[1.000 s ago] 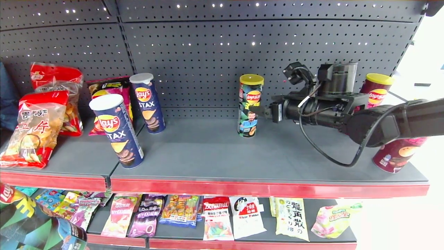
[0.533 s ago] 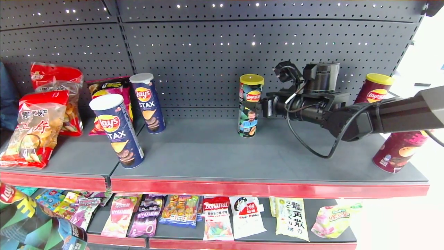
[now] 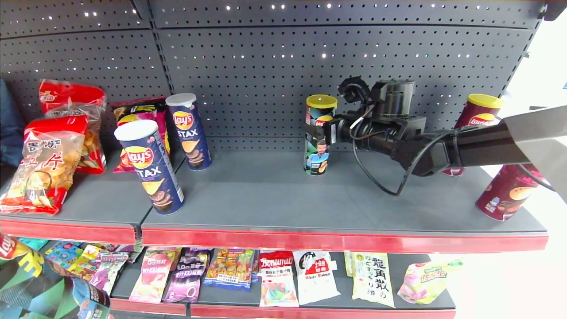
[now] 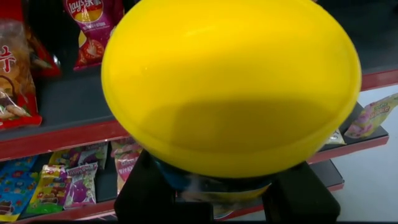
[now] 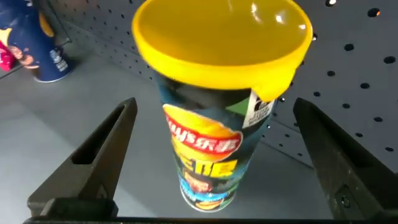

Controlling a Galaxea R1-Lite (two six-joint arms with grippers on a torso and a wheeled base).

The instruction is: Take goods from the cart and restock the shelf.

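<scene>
Two fingers wide around can

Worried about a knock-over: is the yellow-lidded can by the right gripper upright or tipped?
Upright: the yellow-lidded can stands base-down on the shelf, lid up, between the right gripper's open fingers.

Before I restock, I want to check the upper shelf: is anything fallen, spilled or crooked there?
Nothing is spilled or fallen. The front blue can and the front dark red can lean slightly, though that is perhaps only the lens.
</scene>
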